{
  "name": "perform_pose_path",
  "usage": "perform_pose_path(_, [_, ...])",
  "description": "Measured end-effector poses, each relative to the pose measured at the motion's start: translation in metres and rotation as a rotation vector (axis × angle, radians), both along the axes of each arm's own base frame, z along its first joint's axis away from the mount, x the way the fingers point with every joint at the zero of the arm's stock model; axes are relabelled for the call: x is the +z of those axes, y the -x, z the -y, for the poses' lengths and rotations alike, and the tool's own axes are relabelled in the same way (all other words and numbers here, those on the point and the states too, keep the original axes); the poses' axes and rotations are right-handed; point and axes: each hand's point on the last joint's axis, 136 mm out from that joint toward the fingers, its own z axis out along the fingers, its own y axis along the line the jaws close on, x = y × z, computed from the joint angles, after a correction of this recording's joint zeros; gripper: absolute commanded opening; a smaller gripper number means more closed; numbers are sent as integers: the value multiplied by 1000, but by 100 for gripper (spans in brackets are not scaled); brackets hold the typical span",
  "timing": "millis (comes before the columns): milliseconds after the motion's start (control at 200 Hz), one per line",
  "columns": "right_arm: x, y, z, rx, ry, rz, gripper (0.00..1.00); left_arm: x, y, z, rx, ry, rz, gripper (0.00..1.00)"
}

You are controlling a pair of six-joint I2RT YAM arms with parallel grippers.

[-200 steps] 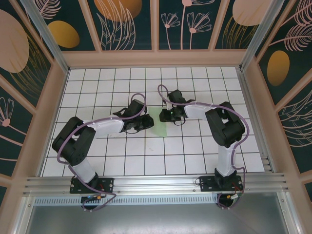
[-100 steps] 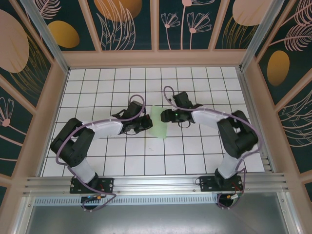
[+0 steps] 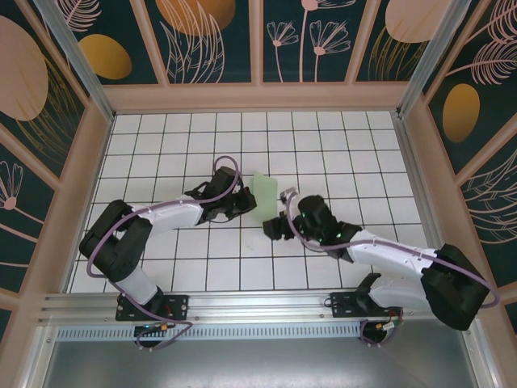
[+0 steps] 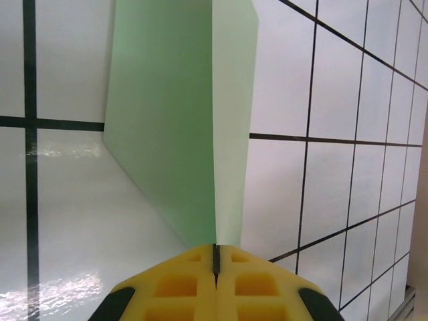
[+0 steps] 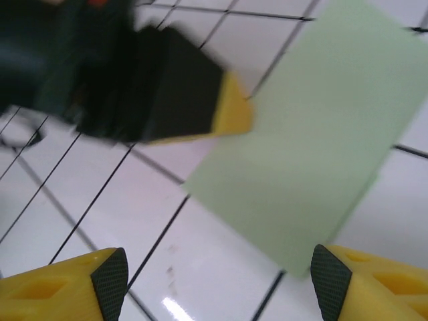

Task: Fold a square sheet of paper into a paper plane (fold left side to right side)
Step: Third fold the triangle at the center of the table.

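The pale mint-green sheet of paper (image 3: 264,198) lies folded to a narrow strip near the middle of the tiled floor. My left gripper (image 3: 245,202) is shut on the paper's left edge; its yellow fingers (image 4: 215,257) meet with the paper (image 4: 187,134) pinched between them, one flap standing up. My right gripper (image 3: 275,228) hangs open just in front and to the right of the paper, apart from it. In the right wrist view the paper (image 5: 314,147) spreads flat ahead of my wide-apart fingertips (image 5: 110,274), with the left gripper's yellow tip (image 5: 231,114) at its edge.
The floor is white grid tiles (image 3: 363,153) inside a wooden frame (image 3: 258,99) with patterned walls. A metal rail (image 3: 258,305) runs along the near edge by the arm bases. Purple cables (image 3: 230,166) loop off both arms.
My right arm has pulled back from the paper's right side toward the near edge and opened. The left gripper has stayed in place, holding the paper.
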Motion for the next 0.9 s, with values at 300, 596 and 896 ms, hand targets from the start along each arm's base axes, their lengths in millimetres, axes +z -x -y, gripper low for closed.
perform_pose_path(300, [-13,29,-25,168,142,351,77,3,1,1,6,12,-2,6])
perform_pose_path(596, [-45,6,-29,177,388,521,76,3,3,3,4,14,-3,6])
perform_pose_path(896, [-39,-20,-42,125,478,644,71,3,3,3,4,14,-3,7])
